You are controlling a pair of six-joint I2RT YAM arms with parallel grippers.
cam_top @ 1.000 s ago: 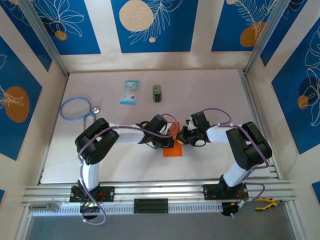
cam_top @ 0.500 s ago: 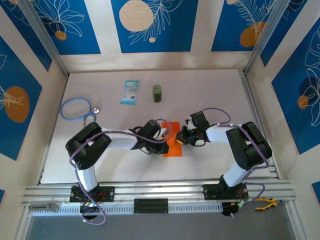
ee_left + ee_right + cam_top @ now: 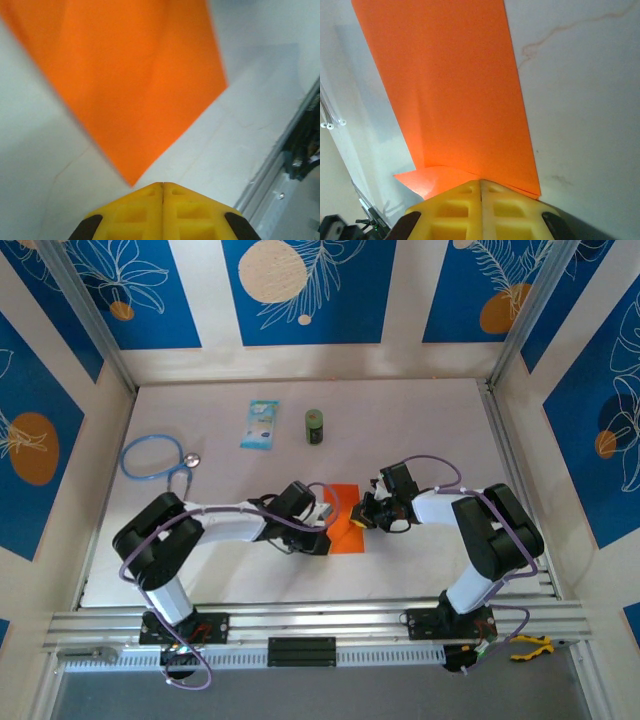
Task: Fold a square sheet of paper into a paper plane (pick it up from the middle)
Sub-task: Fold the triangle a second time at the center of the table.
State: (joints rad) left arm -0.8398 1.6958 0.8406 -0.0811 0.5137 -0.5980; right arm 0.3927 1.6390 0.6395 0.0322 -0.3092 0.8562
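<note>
The square sheet of paper (image 3: 347, 537) is bright orange and lies folded into a narrow rectangle on the white table between the two arms. My left gripper (image 3: 322, 540) is shut and sits low beside the sheet's near left corner. In the left wrist view its yellow fingertips (image 3: 150, 200) meet just short of that corner of the paper (image 3: 135, 90), holding nothing. My right gripper (image 3: 358, 521) is shut at the sheet's right edge. In the right wrist view its fingertips (image 3: 495, 197) rest on the doubled paper (image 3: 455, 95), and a small flap (image 3: 427, 180) lifts at the left.
A light-blue packet (image 3: 260, 424) and a small green can (image 3: 315, 426) lie at the back of the table. A blue stethoscope (image 3: 155, 457) lies at the left. An aluminium rail (image 3: 320, 620) runs along the near edge, close to the left gripper.
The left arm has drawn back toward the left and the near edge. Its gripper has slid off the sheet to the near left corner, uncovering more orange. The right gripper has stayed put.
</note>
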